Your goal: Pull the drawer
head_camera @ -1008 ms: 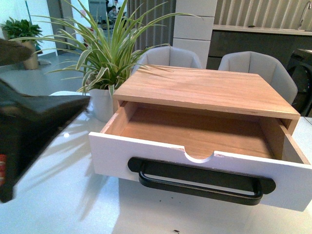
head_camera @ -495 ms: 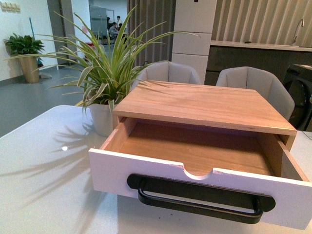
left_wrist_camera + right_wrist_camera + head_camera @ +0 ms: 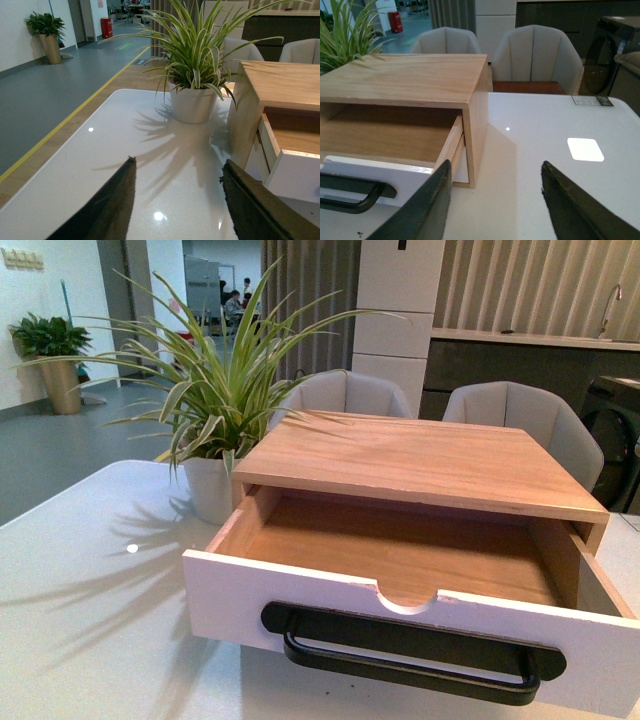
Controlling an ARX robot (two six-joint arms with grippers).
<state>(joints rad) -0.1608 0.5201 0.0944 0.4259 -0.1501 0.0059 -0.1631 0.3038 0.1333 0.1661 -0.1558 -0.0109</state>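
Both tools apart from drawer (image 3: 400, 550)

Bright overhead view, dim, grainy wrist views; ceiling glare on table (image 3: 585, 149).

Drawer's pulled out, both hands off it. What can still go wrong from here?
1. The drawer sits far out of the wooden case, its white front overhanging; further pulling might bring it right out.
2. The potted plant stands close beside the case, leaves over its top; a left hand sweep could knock it.
3. The right hand, open, is well clear of the black handle but may snag it if it moves back in.
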